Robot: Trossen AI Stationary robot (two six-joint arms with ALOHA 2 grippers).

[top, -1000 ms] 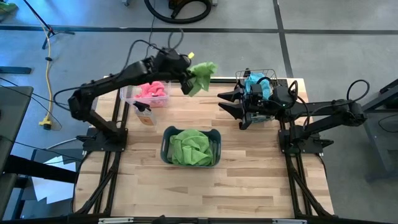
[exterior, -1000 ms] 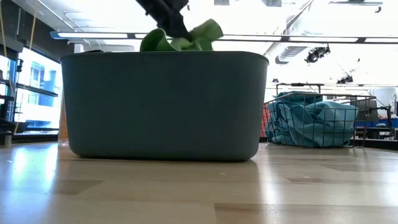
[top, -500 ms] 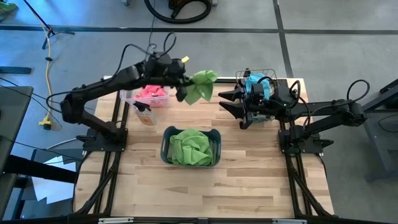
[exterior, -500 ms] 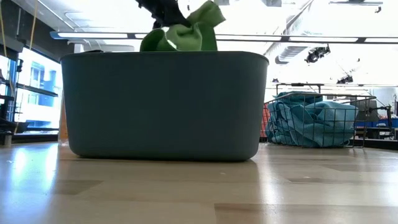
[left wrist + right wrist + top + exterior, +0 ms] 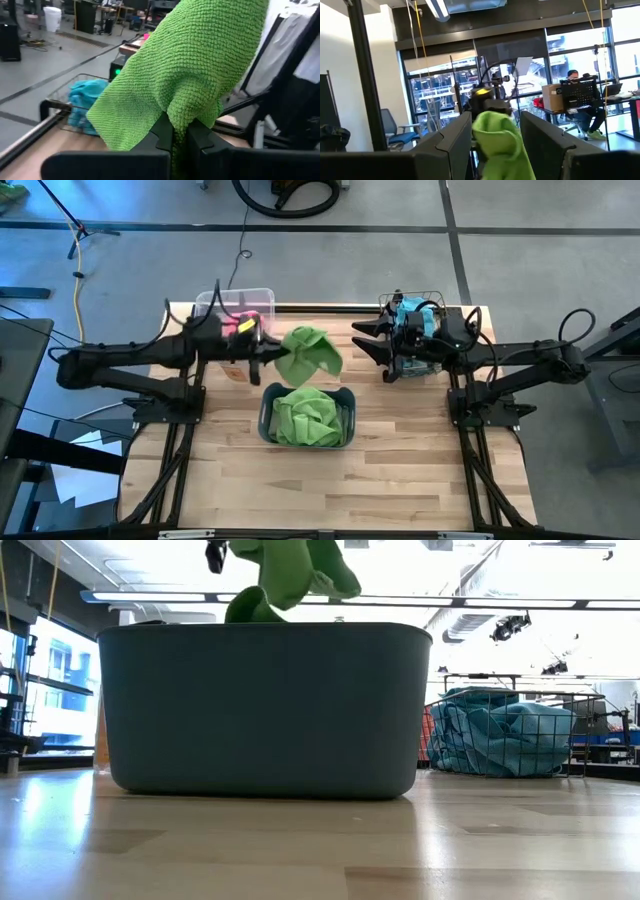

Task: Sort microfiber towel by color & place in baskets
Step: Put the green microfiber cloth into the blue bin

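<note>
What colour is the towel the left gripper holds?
Bright green towel; clearest in the left wrist view.

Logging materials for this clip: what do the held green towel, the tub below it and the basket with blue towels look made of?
Green towel, pinched in the left gripper: microfiber cloth, shown by its nubby looped weave. Grey-blue tub: likely moulded plastic, with smooth matte opaque walls and rounded corners. Wire basket: thin dark wire, probably metal; the blue towels show through its open grid.

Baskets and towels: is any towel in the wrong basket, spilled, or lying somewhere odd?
Nothing stands out. Pink towels sit in the clear bin, green in the grey-blue tub, blue in the wire basket.
</note>
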